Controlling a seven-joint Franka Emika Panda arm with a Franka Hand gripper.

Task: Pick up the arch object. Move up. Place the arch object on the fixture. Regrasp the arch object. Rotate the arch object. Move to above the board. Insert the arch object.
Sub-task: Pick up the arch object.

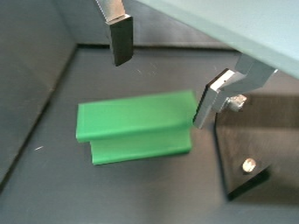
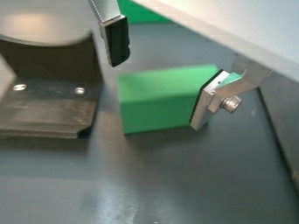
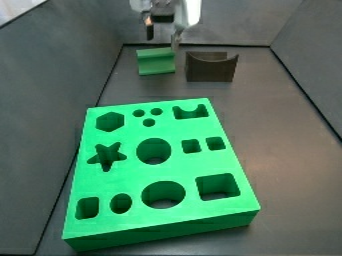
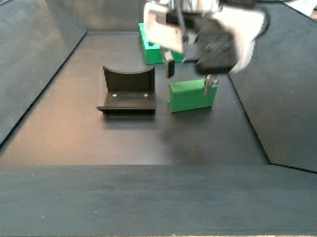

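- Fingers (image 1: 121,42) are what sits closest to the lens in both wrist views: silver plates with dark pads, spread apart, nothing between them yet. So the gripper (image 2: 163,74) is open, hanging right over the arch object (image 2: 170,99).
- From what I see, one pad is near the block's edge while the other floats off to the side, so my worry is an off-center close. That could shove or twist the block instead of pinching it.
- It also looks like the fixture (image 4: 126,91) sits just beside the block in a side view, mid-left of the frame. If I come down sloppy I could clip it.
- Looks-wise, the arch object (image 1: 133,129) is a small green plastic block, smooth flat faces, with a stepped ledge showing in a wrist view. It's lying on the dark floor.
- Over in a side view, the arch object (image 3: 154,60) is in the upper middle, well apart from the board (image 3: 160,160), which fills the lower half.
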